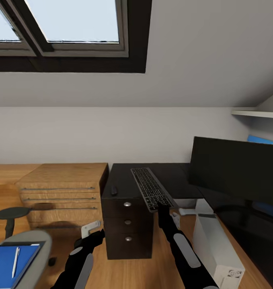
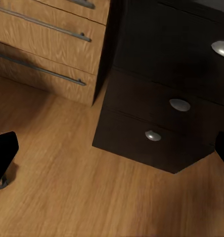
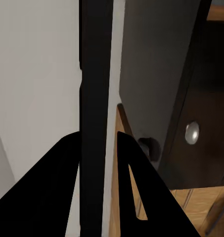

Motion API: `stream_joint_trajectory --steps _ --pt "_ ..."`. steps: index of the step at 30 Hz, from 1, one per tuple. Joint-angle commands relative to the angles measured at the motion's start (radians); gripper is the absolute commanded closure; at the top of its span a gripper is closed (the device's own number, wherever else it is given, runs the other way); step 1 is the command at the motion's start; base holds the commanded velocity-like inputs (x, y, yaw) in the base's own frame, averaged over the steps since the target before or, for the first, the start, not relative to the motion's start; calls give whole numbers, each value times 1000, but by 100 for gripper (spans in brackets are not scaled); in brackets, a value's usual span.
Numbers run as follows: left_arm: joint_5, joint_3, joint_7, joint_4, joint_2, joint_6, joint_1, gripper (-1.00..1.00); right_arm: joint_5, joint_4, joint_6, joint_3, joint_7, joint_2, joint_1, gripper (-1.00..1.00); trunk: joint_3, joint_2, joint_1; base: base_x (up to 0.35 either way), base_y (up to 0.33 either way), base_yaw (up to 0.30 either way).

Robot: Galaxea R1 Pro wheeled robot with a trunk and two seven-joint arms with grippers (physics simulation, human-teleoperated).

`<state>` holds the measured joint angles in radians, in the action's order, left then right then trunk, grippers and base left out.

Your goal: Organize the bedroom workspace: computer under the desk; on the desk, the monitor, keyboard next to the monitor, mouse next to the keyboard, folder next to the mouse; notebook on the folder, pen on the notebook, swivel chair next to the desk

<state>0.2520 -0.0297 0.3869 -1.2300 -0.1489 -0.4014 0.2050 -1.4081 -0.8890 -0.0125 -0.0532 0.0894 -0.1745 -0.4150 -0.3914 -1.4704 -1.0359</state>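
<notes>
Right gripper (image 1: 163, 208) at centre frame, fingers pinching near end of keyboard (image 1: 151, 188), seen edge-on between them in right wrist view. Keyboard is held up above desk (image 1: 124, 180), near end overhanging front edge. Mouse (image 1: 113, 190) left of it, small dark lump. Monitor (image 1: 237, 170) right, cut off by frame edge. Computer (image 1: 216, 247) lower right, partly hidden under desk. Left gripper (image 1: 90, 237) lower left, low by drawer unit (image 1: 127, 226); cannot tell whether spread. Folder (image 1: 7, 261) with pen (image 1: 15, 261) on swivel chair (image 1: 35, 249), lower-left corner, cropped.
</notes>
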Motion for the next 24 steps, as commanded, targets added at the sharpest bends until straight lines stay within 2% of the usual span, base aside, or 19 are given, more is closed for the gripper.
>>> stream_joint_trajectory --steps 1,5,12,24 --pt "10 -14 9 -3 1 -2 1 -100 -12 0 -1 0 4 0 -1 100 -1 -1 -1 327 76 0" --pt "11 -32 9 -11 2 -2 1 -100 -12 10 1 -2 4 0 -1 100 -1 -1 -1 327 113 0" --pt "11 -35 9 -12 3 -2 1 -100 -9 50 4 -6 4 0 -1 100 -1 -1 -1 308 172 0" --pt "12 -35 8 -29 3 -2 1 -100 -5 91 11 -5 4 0 -2 100 -1 -1 -1 75 24 0"
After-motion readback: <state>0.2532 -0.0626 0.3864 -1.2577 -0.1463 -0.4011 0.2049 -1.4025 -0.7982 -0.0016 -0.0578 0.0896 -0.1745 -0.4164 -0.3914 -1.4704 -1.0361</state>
